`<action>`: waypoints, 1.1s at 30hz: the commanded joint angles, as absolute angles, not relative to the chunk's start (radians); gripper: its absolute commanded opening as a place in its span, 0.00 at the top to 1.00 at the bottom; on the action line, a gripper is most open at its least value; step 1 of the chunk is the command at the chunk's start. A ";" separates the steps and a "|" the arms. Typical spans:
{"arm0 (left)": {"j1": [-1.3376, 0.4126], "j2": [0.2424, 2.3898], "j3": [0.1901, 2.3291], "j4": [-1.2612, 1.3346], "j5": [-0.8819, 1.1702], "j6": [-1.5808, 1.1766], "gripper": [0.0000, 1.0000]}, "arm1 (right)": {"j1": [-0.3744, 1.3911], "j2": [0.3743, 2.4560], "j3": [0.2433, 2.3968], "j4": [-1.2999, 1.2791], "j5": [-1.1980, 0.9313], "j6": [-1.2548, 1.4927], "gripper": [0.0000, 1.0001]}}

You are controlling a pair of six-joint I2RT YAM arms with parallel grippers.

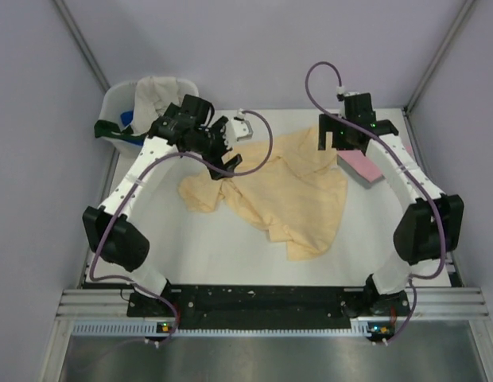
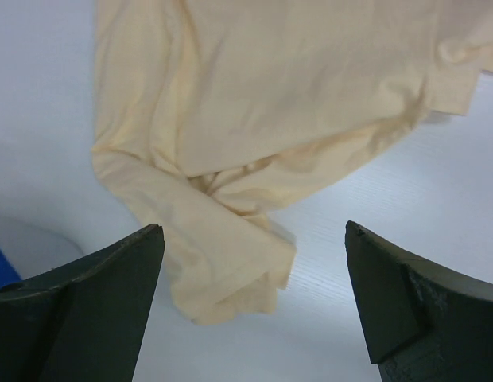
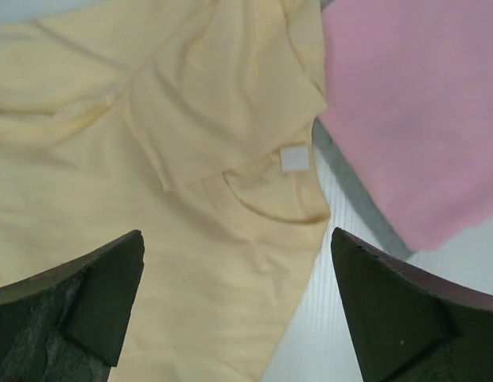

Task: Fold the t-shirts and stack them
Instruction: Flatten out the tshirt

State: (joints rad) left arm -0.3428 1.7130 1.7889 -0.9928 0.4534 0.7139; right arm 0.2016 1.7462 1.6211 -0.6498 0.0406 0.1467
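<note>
Peach-yellow t-shirt (image 1: 282,195): one, unfolded and rumpled, centre of the white worktop (image 1: 223,255), neck label up, one sleeve bunched toward the left. Pink t-shirt (image 1: 359,169): one, folded flat, far right, just beside the yellow collar and partly under the right arm. White tub (image 1: 113,102): far left corner, holding cream-white cloth (image 1: 155,91), with dark green cloth (image 1: 110,127) over its rim and blue cloth (image 1: 129,118) showing. Left gripper (image 2: 254,235): above the bunched sleeve, jaws wide apart, holding nothing. Right gripper (image 3: 237,235): above the collar, jaws wide apart, holding nothing.
</note>
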 commanded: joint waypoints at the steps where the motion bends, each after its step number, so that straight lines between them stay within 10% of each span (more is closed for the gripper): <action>1: -0.383 1.657 1.608 -1.035 0.497 0.873 0.01 | 0.323 1.510 1.387 -0.669 0.143 0.199 0.02; 11: -0.333 1.664 1.457 -1.002 0.534 0.819 0.05 | 0.911 1.175 0.849 -0.661 -0.297 -0.554 0.15; 24: -0.255 1.598 1.351 -0.943 0.525 0.798 0.06 | 0.939 1.566 0.870 -0.632 -0.232 -0.675 0.27; 26: -0.253 1.597 1.351 -0.956 0.525 0.799 0.06 | 0.937 1.620 0.882 -0.637 -0.192 -0.658 0.39; 30: -0.256 1.588 1.341 -0.965 0.544 0.811 0.08 | 0.945 1.606 0.897 -0.656 -0.178 -0.657 0.95; 33: -0.268 1.595 1.351 -0.977 0.587 0.825 0.10 | 0.943 1.498 0.940 -0.683 -0.120 -0.640 1.00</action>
